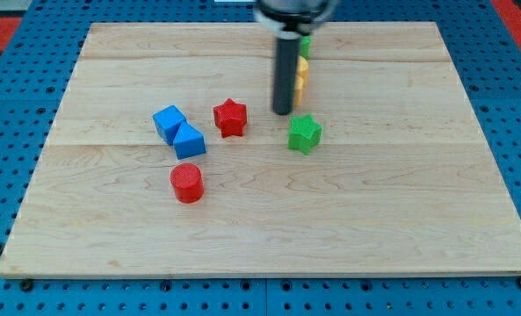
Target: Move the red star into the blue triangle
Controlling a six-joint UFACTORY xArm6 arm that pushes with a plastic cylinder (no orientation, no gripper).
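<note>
My tip (283, 111) is down on the tabletop (374, 219), sitting in the gap between the red star (230, 118) on the view's left and the green star (304, 133) on the view's lower right, near both and touching neither. No jaws here, just a straight dark rod, so nothing is clenched or grasped.

The red star stands just right of the blue triangle (189, 140), a narrow strip of bare wood showing between them. The triangle is pressed against a blue cube (169, 121) on its upper left; the two appear to touch. Below them, apart, a red cylinder (187, 183) stands alone.

Now the tricky part: behind the rod, toward the view's top, a yellow block (301, 77) and a green block (305, 44) peek out on the rod's right side. Most of each is hidden, so their shapes cannot be made out. The rod's upper end is blurred and cut off by the view's top edge.
</note>
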